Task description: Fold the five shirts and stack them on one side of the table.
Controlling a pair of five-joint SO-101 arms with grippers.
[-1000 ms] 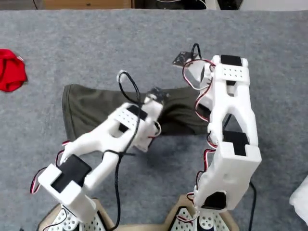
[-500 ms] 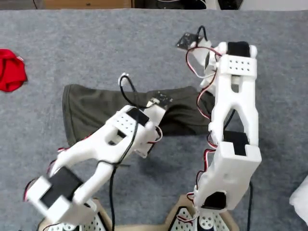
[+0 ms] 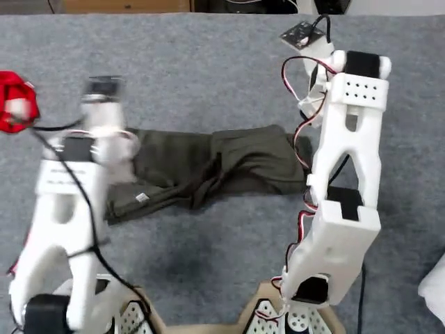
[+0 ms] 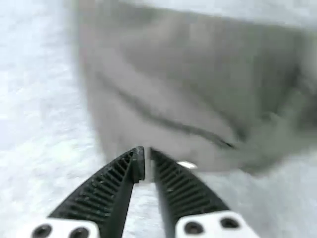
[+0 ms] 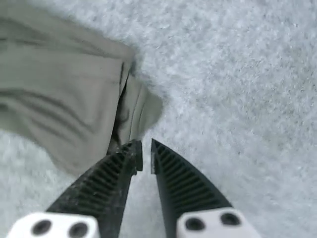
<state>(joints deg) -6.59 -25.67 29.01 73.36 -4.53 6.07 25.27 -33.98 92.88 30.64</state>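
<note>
The grey table carries one olive shirt across its middle, and that shirt has changed most in the last second. It was spread wide at its left end. Now it lies as a rumpled band, with a loose fold trailing along its near edge. I judge that one lengthwise fold has gone in, roughly, and this shirt is not yet a tidy packet nor stacked to one side. A red shirt sits bunched at the table's left edge, well apart from it.

My left arm lay across the middle of the shirt and has swung out to its left end. My right arm has stretched farther up the table beside the shirt's right end.

My left gripper has its jaws drawn together to a thin slit above the shirt's edge. I see no cloth between them, though the view is smeared.

My right gripper is likewise nearly closed and empty, its tips just beside the shirt's folded corner, over bare table.

A small pale label shows on the trailing fold.
</note>
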